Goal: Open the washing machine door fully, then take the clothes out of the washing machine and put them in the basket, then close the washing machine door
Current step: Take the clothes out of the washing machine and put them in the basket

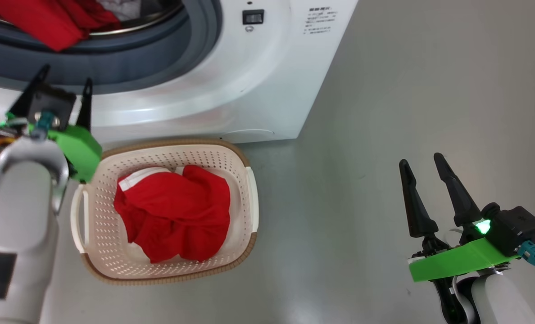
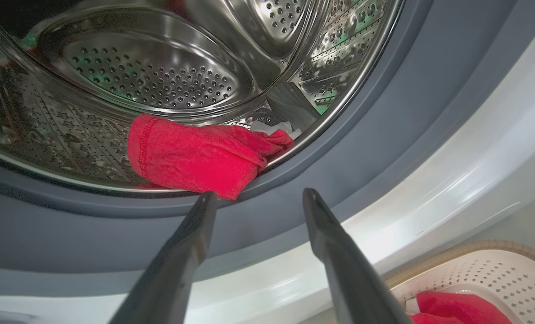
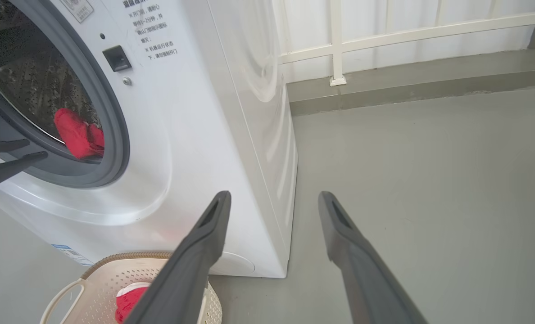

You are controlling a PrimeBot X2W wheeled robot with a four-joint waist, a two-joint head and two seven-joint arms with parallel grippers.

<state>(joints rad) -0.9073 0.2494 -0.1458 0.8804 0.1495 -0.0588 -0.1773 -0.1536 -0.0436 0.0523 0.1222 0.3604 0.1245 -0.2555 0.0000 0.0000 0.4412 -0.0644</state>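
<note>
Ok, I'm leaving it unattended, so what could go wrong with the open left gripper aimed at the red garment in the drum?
The red garment lies over the lip of the drum against the grey gasket, so the left gripper might pinch rubber with cloth. The white piece behind it could be missed.

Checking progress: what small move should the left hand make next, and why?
Probably ease the open left hand forward and close it on the red garment at the front edge of the drum: it sits inside, while a second red garment lies in the basket.
</note>
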